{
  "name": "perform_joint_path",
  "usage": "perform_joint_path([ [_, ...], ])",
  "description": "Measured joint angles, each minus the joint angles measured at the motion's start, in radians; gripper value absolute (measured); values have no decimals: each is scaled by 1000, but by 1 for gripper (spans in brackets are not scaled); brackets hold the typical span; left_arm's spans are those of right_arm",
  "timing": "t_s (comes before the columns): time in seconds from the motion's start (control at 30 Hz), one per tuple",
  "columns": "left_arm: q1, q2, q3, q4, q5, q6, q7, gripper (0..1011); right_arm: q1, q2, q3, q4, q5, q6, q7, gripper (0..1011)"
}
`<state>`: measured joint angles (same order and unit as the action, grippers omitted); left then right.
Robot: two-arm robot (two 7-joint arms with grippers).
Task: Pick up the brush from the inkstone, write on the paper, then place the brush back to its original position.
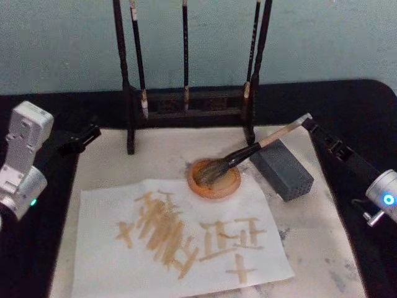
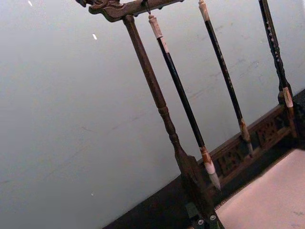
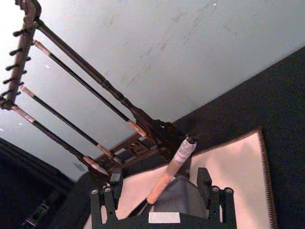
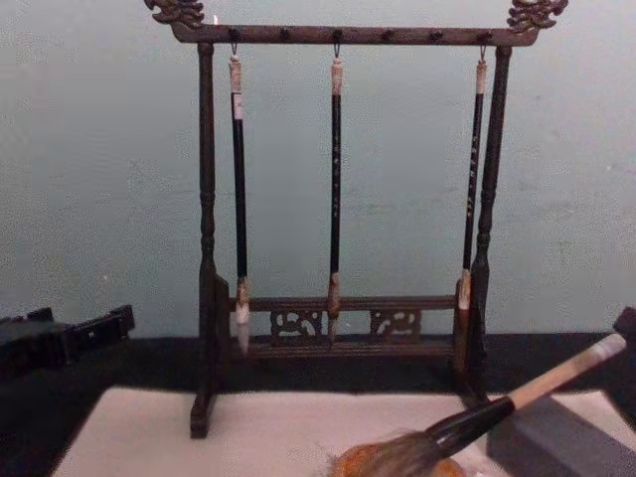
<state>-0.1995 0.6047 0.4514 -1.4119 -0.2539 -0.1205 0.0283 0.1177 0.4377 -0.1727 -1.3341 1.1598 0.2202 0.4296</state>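
Note:
The brush [image 1: 248, 152] lies slanted, its bushy head in the orange-brown inkstone [image 1: 218, 190] and its tan handle propped on a grey block. My right gripper [image 1: 313, 126] is at the handle's far end, open, one finger on each side of the handle [image 3: 167, 174] with gaps between. In front of the dish lies the paper [image 1: 105, 261], marked with tan strokes. At the mat's left edge, far from the brush, my left gripper [image 1: 80, 139] rests with its fingers apart. From the chest, the brush [image 4: 477, 412] and the dish [image 4: 348, 465] show at the bottom.
A dark wooden rack [image 1: 186, 105] with three thin hanging brushes stands behind the dish. The grey block [image 1: 286, 169] sits right of the dish. A pale felt mat [image 1: 322, 236] covers the black table under everything.

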Motion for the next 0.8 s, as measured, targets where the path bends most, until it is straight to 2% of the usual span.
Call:
perform_joint_path([
  [0.23, 0, 0, 0, 0, 0, 0, 0, 1002, 24, -9, -14, 36, 47, 10, 23, 1001],
  [0.8, 0, 0, 0, 0, 0, 0, 0, 1002, 52, -15, -24, 101, 142, 17, 37, 1001],
])
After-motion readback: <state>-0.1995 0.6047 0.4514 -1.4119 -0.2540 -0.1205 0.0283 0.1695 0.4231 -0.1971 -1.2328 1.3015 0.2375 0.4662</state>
